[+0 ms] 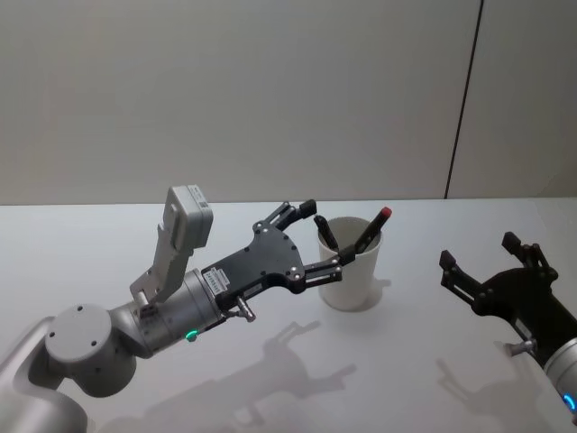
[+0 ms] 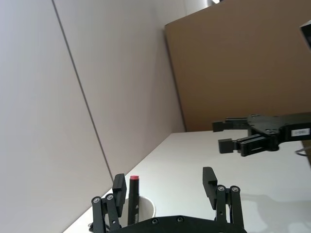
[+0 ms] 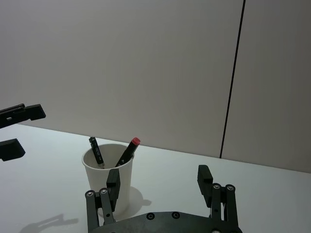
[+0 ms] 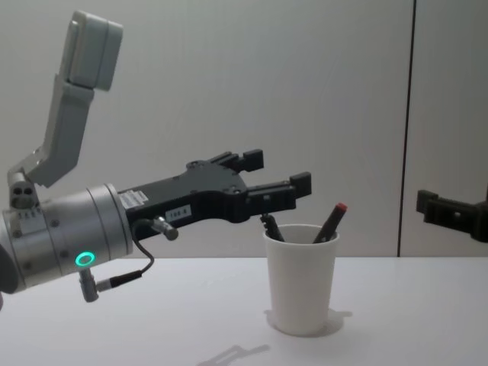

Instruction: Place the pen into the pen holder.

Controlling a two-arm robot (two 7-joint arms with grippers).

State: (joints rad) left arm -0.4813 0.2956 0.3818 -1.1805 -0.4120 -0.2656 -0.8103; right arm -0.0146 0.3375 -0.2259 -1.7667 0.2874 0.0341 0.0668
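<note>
White paper, the pen holder (image 1: 352, 267) stands upright on the table (image 1: 270, 379), already containing a red-capped pen (image 1: 370, 229) and a dark pen (image 1: 326, 234), both leaning on its rim. The left gripper (image 1: 321, 239) hovers just beside the rim, fingers spread and empty. The right gripper (image 1: 482, 259) hangs well apart, likewise spread and empty. Judgement: placement appears complete; the next move calls only for a clear retreat of the left arm without nudging the cup.

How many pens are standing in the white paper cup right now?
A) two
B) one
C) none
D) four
A: the pen holder holds two pens, a black pen and a red-capped pen, both leaning against its rim, while the open left gripper is above it.
</note>
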